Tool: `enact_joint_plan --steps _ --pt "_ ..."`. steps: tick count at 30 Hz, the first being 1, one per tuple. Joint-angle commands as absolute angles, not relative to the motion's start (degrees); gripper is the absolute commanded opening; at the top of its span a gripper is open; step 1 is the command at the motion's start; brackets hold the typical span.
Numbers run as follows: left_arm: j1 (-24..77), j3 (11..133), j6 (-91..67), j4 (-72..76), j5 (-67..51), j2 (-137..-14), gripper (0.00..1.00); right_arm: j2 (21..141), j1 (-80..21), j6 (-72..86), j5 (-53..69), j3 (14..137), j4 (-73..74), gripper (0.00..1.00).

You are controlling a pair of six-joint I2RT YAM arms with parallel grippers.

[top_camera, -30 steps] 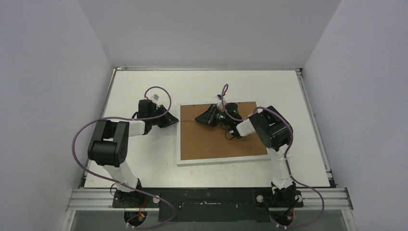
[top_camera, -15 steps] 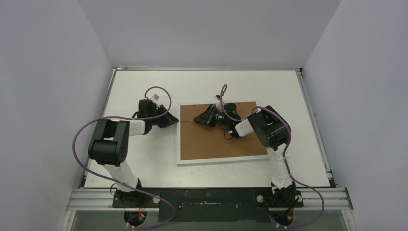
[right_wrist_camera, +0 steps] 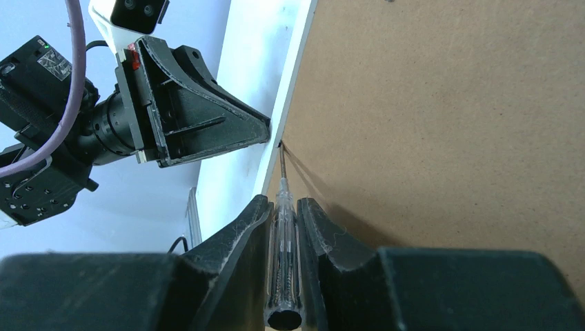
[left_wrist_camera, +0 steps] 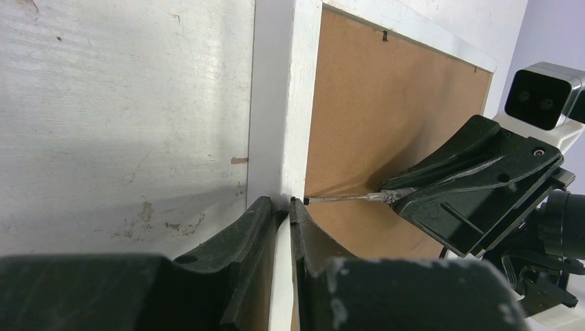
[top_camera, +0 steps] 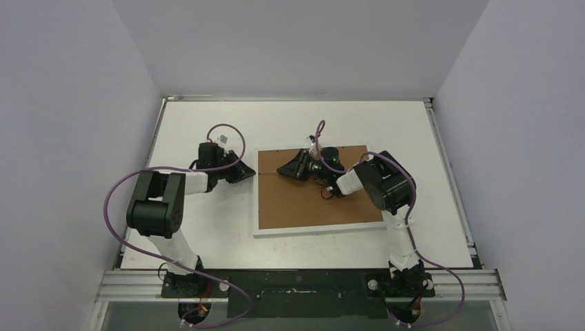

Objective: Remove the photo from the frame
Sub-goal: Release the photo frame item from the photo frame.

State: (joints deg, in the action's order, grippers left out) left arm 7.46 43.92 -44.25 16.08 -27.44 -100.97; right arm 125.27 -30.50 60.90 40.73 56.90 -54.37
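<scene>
White-walled bay (top_camera: 290,41), scuffed tabletop (left_wrist_camera: 103,103) | my right pincer (right_wrist_camera: 281,203) grips clear screwdriver (right_wrist_camera: 283,276) | left pincer (left_wrist_camera: 281,205) seemingly nips frame (left_wrist_camera: 276,103) edge

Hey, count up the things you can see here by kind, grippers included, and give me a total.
frame: 1
screwdriver: 1
grippers: 2, the left gripper and the right gripper
Total: 4
</scene>
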Motion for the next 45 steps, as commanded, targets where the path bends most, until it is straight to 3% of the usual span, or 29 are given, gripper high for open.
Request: enact_joint_plan --steps 1,28,45 --pt "7.7 46.1 -43.2 16.4 -29.2 -101.4 0.13 126.6 -31.1 58.3 40.8 58.1 -53.4 0.05" --pt "9.5 44.2 -44.6 18.5 -32.3 -101.7 0.1 128.5 -35.9 47.8 40.4 67.1 -44.5 0.05" --pt "12.9 37.6 -50.3 24.8 -32.7 -97.3 0.09 120.0 -41.4 34.8 30.4 77.8 -16.1 0.05"
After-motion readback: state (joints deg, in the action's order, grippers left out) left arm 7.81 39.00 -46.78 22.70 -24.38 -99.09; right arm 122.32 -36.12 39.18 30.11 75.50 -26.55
